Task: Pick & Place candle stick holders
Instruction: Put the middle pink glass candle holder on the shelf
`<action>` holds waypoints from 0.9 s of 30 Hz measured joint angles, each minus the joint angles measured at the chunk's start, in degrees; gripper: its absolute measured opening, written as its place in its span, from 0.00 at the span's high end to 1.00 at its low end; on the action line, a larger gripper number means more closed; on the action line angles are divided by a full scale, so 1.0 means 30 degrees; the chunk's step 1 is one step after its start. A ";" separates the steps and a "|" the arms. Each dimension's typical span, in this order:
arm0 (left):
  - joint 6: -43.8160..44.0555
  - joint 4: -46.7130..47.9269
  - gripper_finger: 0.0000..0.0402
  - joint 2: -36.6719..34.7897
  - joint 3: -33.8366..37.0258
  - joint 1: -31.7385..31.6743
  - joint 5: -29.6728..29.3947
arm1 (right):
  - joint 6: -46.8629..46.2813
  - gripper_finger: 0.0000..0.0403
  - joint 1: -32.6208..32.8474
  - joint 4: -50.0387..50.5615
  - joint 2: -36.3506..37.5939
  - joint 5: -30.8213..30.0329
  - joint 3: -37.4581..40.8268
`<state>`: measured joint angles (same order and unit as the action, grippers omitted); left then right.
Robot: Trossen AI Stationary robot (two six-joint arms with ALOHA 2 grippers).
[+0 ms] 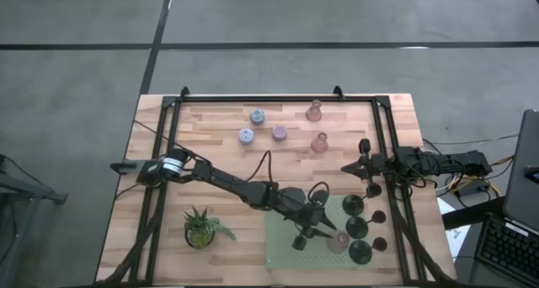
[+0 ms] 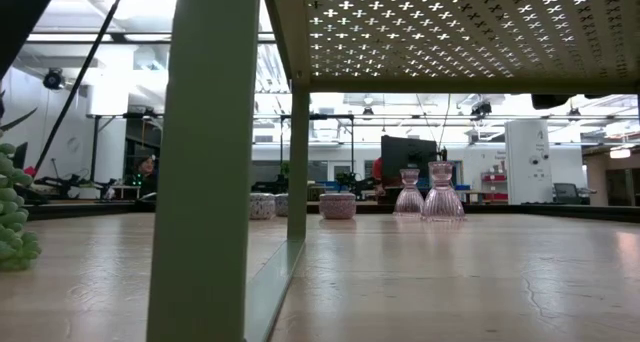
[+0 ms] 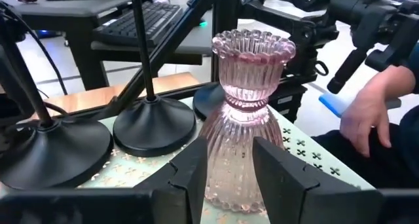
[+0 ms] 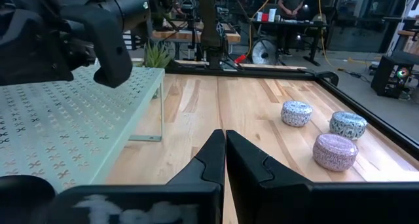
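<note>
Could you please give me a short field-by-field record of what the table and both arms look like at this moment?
left gripper: shut on a pink holder standing on the green perforated tray
right gripper: shut, empty, beside the tray over the table
black holders: three on the tray
left on the table: two pink bell-shaped holders, three short round holders
potted plant: beside the tray

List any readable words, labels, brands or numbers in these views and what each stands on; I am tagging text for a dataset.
None can be read.
The pink holder, the black holders, the round holders and the green perforated stand bear no lettering.
The keyboard keys are too blurred to read.
</note>
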<state>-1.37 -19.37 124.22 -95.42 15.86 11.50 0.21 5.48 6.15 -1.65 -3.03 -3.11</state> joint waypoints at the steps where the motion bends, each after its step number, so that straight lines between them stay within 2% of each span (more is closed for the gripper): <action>1: 0.0000 -0.0018 0.69 0.0000 0.0000 0.0018 0.0072 | 0.0000 0.98 0.0000 -0.0007 0.0000 -0.0003 0.0000; 12: 0.0801 -0.1334 0.69 -0.0044 0.0029 0.0294 0.0851 | 0.0000 0.98 0.0000 -0.0006 0.0000 0.0000 0.0000; 17: 0.1182 -0.1246 0.69 0.0034 0.0029 0.0299 -0.0010 | 0.0000 0.98 0.0000 -0.0002 0.0000 0.0000 0.0000; 27: 0.1863 -0.1539 0.69 0.0554 0.0029 0.0342 -0.0215 | 0.0000 0.98 0.0000 -0.0007 0.0000 -0.0007 0.0000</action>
<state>4.22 -23.99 125.89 -95.33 16.88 10.86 0.21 5.48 6.13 -1.65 -3.05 -3.11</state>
